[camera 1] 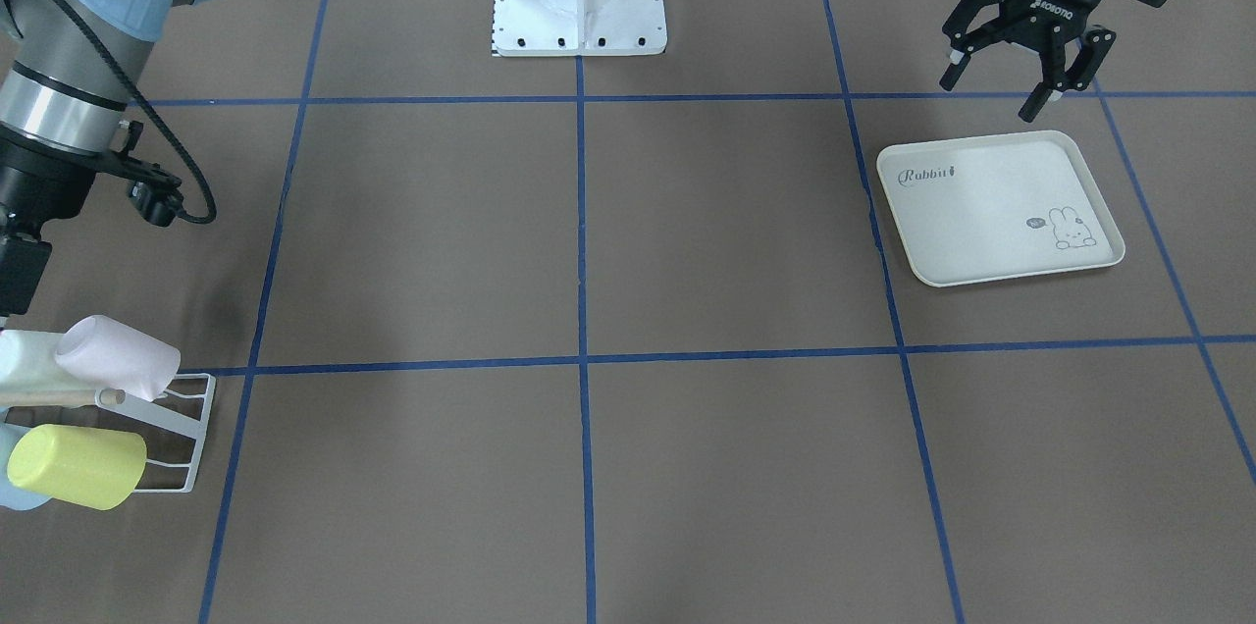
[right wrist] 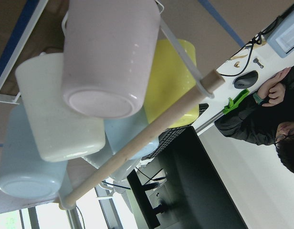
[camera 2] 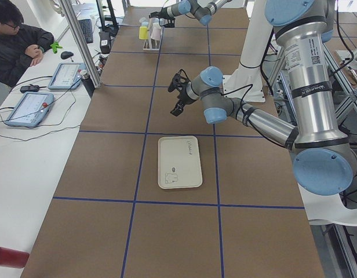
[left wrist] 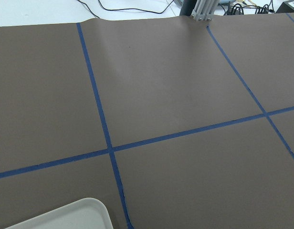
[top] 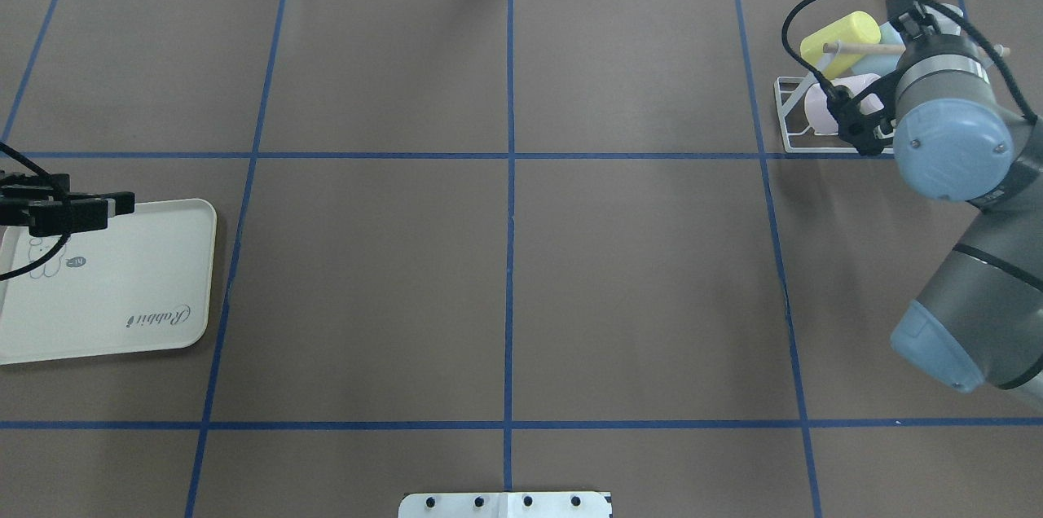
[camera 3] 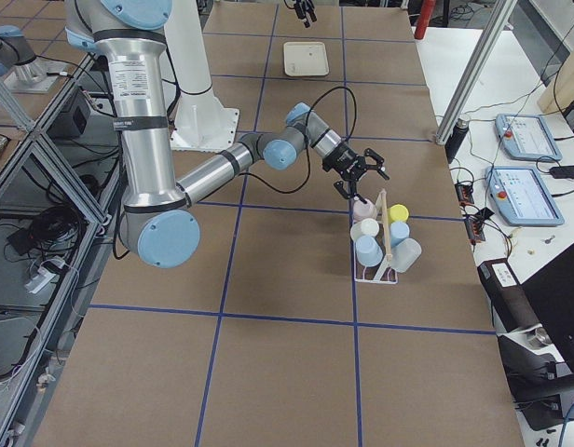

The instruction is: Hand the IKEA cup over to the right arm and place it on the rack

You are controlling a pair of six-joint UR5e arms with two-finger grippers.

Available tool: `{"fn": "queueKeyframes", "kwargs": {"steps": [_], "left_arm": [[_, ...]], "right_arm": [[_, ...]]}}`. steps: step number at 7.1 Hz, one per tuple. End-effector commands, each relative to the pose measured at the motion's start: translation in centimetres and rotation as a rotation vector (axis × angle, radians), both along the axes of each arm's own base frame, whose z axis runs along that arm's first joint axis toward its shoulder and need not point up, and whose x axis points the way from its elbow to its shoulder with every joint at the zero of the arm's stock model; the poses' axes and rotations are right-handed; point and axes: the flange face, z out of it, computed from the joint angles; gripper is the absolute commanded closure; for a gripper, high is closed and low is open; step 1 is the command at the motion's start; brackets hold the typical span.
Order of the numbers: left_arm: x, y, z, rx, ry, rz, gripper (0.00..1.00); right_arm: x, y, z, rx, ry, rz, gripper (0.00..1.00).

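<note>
Table (camera 1: 726,241), robot's side, left end: a cream tray (camera 1: 981,212) lies flat with its rabbit print facing up. The left gripper (camera 1: 991,92) hangs raised in the air over the tray area, fingers spread wide, holding nothing.

Table, far side, right end: the white wire rack (top: 784,115) stands by the far edge. The pink cup (camera 1: 118,357) sits on the rack, tilted, base outward, beside the wooden rod (right wrist: 152,136). A cream cup (right wrist: 51,114) and a pale blue cup (right wrist: 23,167) hang on the same side of the rod, a yellow cup (camera 1: 77,467) on the other side.

The right arm (top: 949,143) reaches to the rack. The right gripper (camera 3: 364,182) is close over the pink cup. Its fingers are spread wide, but I cannot tell whether it is touching the cup.

Beyond the table: a person (camera 2: 19,43) sits at a side desk
</note>
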Motion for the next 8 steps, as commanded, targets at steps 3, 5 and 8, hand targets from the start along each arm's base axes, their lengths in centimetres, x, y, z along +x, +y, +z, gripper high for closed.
{"fn": "queueKeyframes", "kwargs": {"steps": [3,5,8], "left_arm": [[0.0,0.0,0.1,0.002,-0.004,0.002,0.00],[-0.1,0.1,0.6,-0.001,-0.018,0.006,0.00],[0.0,0.5,1.4,0.063,-0.079,0.099,0.00]], "right_arm": [[14.8,-1.2,5.2,-0.168,-0.106,0.185,0.01],[22.1,-0.5,8.1,-0.273,-0.210,0.265,0.01],[30.9,3.2,16.6,-0.499,-0.590,0.603,0.01]]}}
